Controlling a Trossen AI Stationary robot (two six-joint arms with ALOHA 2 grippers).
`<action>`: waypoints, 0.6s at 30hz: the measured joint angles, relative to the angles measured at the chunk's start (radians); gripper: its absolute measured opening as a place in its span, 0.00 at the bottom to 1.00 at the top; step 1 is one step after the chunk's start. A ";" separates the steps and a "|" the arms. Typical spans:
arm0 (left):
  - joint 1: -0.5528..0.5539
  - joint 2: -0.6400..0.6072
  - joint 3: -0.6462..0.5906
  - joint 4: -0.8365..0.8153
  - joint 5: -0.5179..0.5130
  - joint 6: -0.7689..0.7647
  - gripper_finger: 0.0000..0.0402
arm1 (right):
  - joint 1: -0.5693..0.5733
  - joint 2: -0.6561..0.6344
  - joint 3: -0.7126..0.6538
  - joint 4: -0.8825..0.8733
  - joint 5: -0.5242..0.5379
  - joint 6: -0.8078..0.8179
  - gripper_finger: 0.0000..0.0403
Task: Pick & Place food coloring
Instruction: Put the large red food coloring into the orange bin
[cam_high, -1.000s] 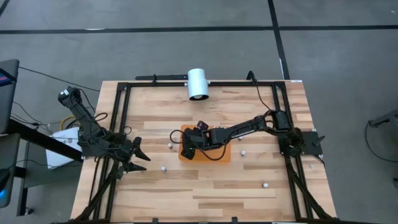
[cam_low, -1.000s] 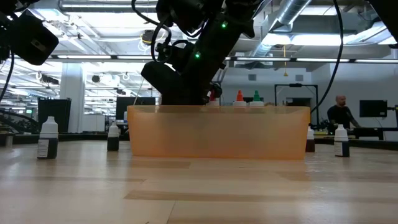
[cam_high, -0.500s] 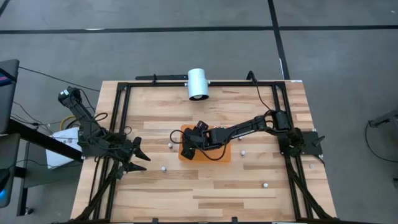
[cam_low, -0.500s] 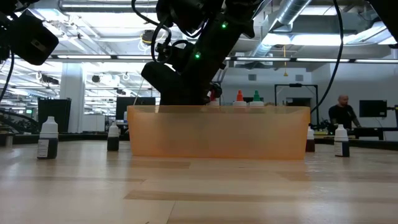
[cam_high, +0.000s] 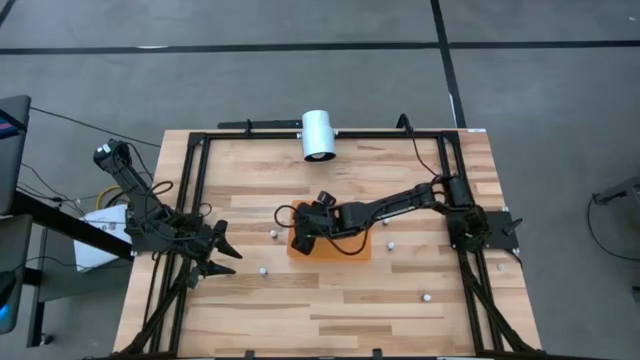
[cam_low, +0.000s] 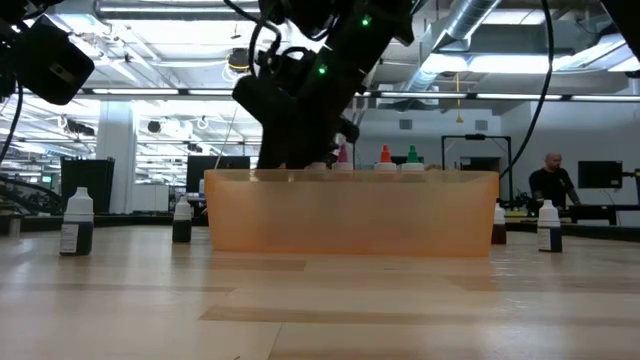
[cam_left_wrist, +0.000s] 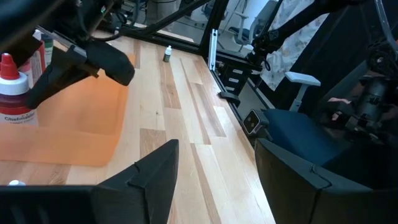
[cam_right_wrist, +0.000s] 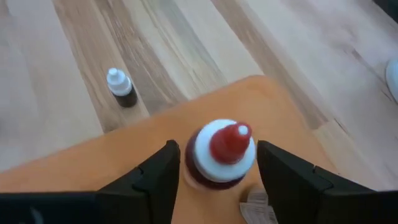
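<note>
Right wrist view: red-capped food coloring bottle (cam_right_wrist: 219, 154) stands upright in the orange bin (cam_right_wrist: 93, 168), centre of frame, between the right tool's (cam_right_wrist: 214, 171) parted fingers, not clamped. Likely light, rigid, smooth, easily toppled; best taken low around the body, below the cap. Left tool (cam_high: 222, 251), fingers apart, idles at the worktop's (cam_high: 330, 310) left. Compared with a second ago, the right tool sits slightly higher.

Orange bin (cam_high: 345, 249); red-capped bottle (cam_right_wrist: 222, 153), white collar; pale striped wood table (cam_high: 330, 300); white cylinder (cam_high: 318, 134).
</note>
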 joint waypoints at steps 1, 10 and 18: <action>0.000 0.000 0.000 0.000 0.000 0.000 0.51 | 0.000 -0.002 0.000 0.003 0.000 0.000 0.50; 0.000 0.000 0.000 -0.001 0.000 0.002 0.51 | 0.000 -0.024 0.000 0.004 -0.003 0.000 0.50; 0.000 0.000 0.000 -0.001 0.000 0.006 0.51 | 0.000 -0.053 0.001 0.020 0.004 -0.001 0.50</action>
